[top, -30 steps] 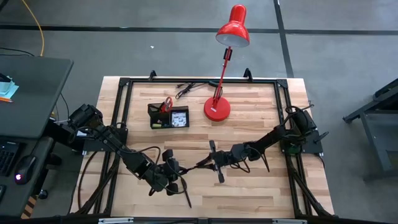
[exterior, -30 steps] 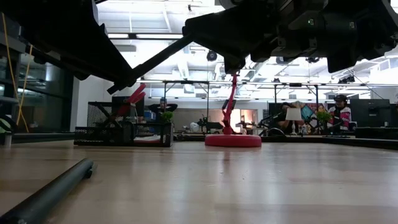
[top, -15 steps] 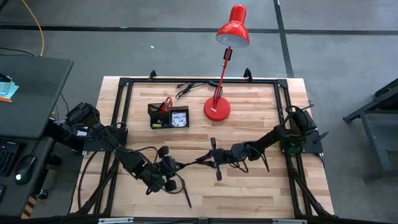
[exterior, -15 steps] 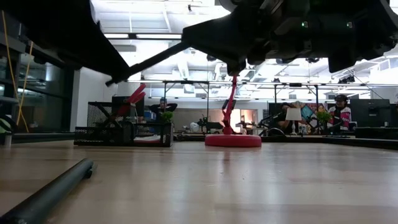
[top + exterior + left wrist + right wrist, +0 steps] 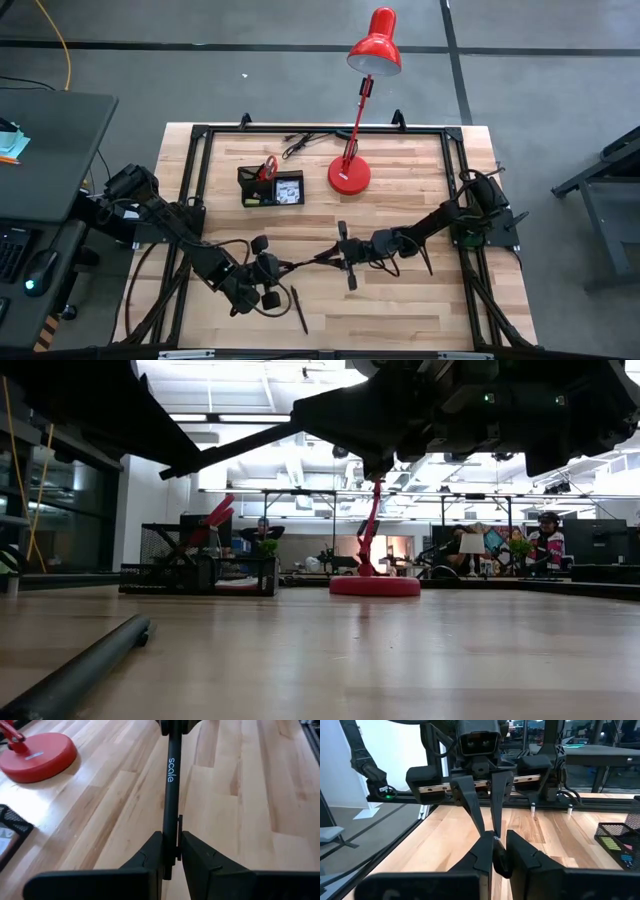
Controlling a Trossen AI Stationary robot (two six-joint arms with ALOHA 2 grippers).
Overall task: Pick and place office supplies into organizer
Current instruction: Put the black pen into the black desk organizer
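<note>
Both sets of jaws are clamped on the same black pen (image 5: 171,795), 1 end each: left gripper (image 5: 268,268) and right gripper (image 5: 343,257), mid-air handoff above the table (image 5: 420,300). Over the last second the left arm pulled back a bit and the pen leveled out. Neither has let go. A 2nd pen (image 5: 299,310) lies just beside the left jaws; the organizer (image 5: 271,187) sits well beyond, so this pen still has a trip ahead.
</note>
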